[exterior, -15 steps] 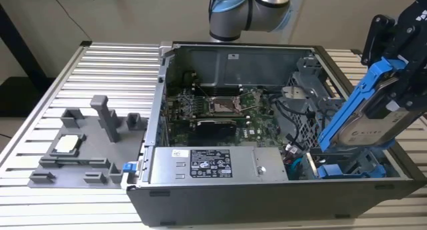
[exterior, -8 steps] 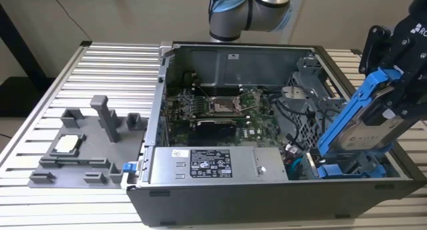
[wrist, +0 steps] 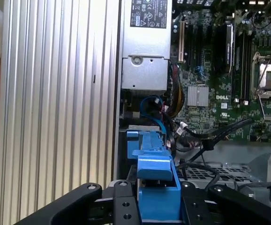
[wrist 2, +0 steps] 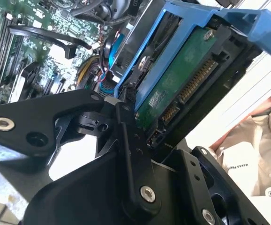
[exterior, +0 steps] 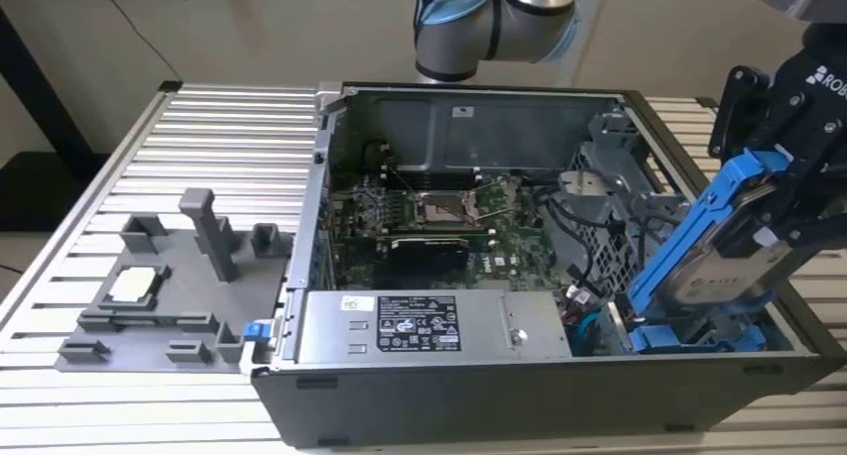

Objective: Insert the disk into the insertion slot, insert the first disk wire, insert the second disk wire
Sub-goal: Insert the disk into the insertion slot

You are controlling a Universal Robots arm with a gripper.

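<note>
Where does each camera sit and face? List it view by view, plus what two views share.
Exterior view: off the arm, high, looking down into the open computer case; shows the arm and the gripper clamping the disk.
First wrist view: on the arm, looking past the disk's blue frame toward the motherboard; black gripper links show.
Second wrist view: on the arm, facing the disk's green underside; gripper links show.
Shared: both wrist views show disk and motherboard.
</note>
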